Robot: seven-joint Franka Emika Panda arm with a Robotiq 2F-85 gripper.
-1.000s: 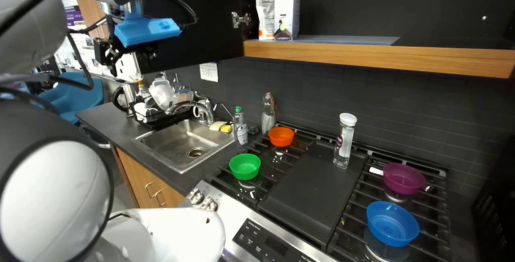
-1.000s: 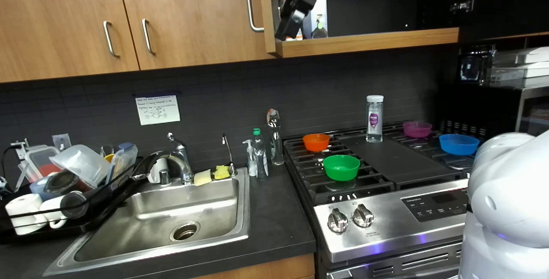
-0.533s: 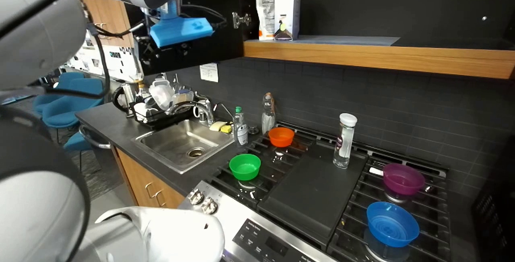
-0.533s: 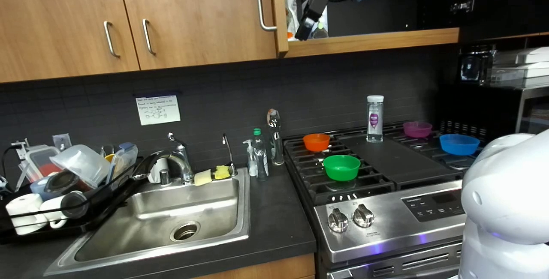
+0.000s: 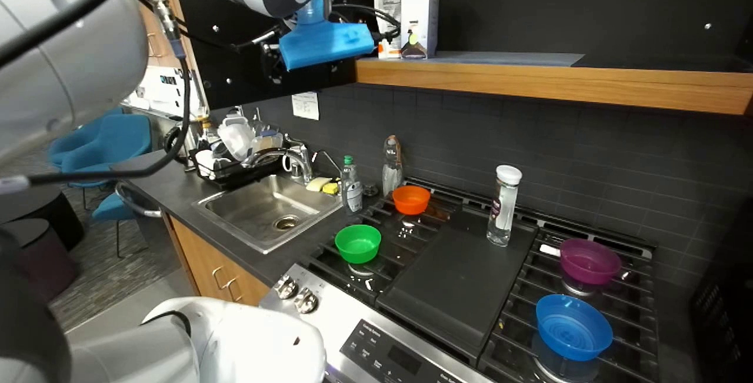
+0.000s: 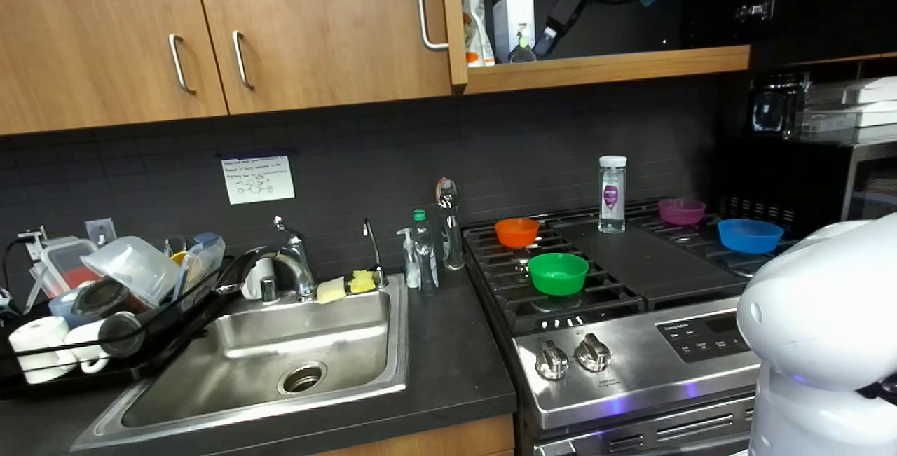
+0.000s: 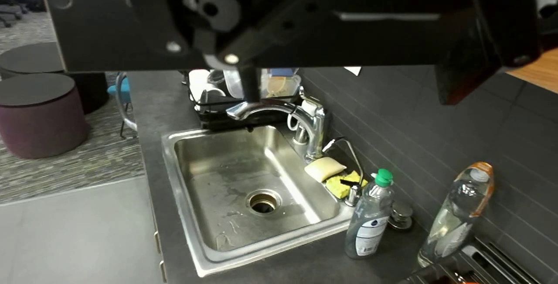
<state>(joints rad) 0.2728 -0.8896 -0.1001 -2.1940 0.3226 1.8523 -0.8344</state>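
Fingers apart and empty, the gripper (image 7: 350, 97) hangs by the cabinet door (image 7: 122, 46), contact unclear. The door swings freely; no need to grasp its handle (image 6: 422, 11).

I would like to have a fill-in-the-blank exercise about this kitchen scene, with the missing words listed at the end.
1. The bowl nearest the two visible knobs is ____.
2. The bottle standing on the stove has a ____ lid.
3. The box on the shelf bears the name ____.
4. The gripper is not shut but ____.

Missing words: green; white; STASH; open.
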